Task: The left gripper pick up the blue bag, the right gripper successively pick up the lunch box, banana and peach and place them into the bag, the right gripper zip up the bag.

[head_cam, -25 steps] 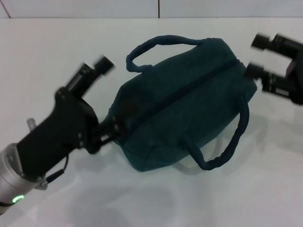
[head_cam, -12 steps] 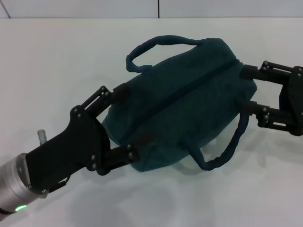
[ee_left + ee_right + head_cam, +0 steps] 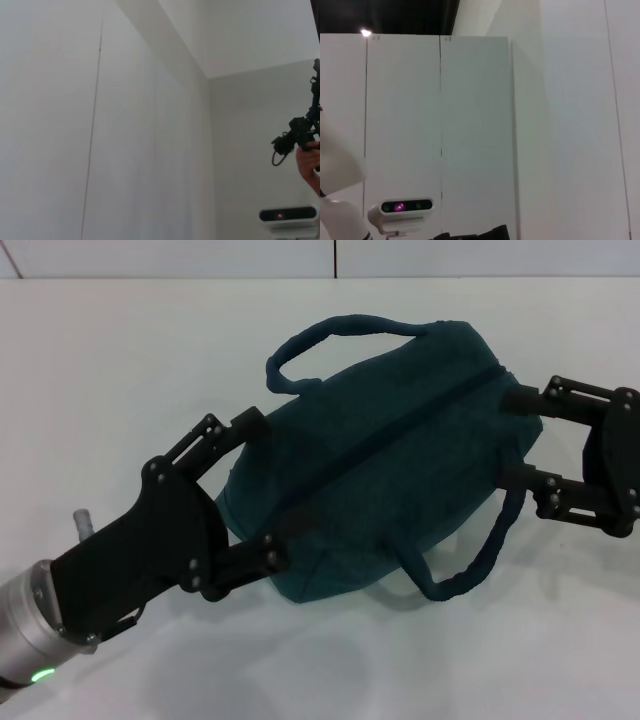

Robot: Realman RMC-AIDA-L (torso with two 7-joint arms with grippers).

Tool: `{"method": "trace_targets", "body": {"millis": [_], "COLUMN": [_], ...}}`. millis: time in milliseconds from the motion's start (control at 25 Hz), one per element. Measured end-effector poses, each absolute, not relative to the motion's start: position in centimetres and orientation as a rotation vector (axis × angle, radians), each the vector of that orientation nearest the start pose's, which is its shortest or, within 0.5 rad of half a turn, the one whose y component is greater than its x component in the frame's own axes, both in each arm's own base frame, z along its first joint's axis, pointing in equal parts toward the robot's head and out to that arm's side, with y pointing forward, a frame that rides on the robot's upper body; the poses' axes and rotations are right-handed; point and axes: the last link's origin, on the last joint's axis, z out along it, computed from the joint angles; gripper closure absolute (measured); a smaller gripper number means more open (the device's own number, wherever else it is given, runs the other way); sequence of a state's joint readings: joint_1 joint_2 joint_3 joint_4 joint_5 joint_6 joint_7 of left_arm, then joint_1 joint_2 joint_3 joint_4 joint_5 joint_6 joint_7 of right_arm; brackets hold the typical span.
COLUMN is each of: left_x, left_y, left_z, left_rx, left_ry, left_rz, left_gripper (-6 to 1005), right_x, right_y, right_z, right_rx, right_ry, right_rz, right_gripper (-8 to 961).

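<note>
The blue bag (image 3: pixel 400 470) is matt woven cloth, dark teal, soft and slightly creased, with padded tube handles (image 3: pixel 470 560) of the same fabric and a darker zip seam along its top. The left gripper (image 3: pixel 262 490) is matt black, hard plastic or painted metal, with small bright screw heads at its joints; its wrist (image 3: pixel 25 635) is smooth brushed silver metal with a faint sheen. The right gripper (image 3: pixel 512 436) has the same matt black finish. The table (image 3: pixel 120 360) is smooth, plain white, softly reflective.

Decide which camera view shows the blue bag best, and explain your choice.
The head view: the whole blue bag lies on the white table, zipped, between the left gripper and right gripper. Both wrist views show walls and some equipment, no bag.
</note>
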State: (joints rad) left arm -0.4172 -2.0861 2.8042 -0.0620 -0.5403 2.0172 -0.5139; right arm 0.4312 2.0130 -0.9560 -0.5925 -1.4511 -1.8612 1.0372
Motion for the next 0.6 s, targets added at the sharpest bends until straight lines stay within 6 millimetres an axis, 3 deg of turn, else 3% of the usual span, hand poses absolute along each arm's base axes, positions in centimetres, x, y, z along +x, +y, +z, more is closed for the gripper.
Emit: {"method": "trace_targets", "body": {"millis": [600], "left_x": [-25.34], "left_y": [22.08], "left_z": [-2.87], "left_rx": [-2.258], "left_ry": [-0.137], "left_rz": [-1.487], "left_gripper": [112], "right_x": [23.05], "right_y": [28.94], "right_z": [2.76], "right_rx": [-2.605], "right_ry": [0.019], "right_rz": [1.286], "right_gripper": [287]}}
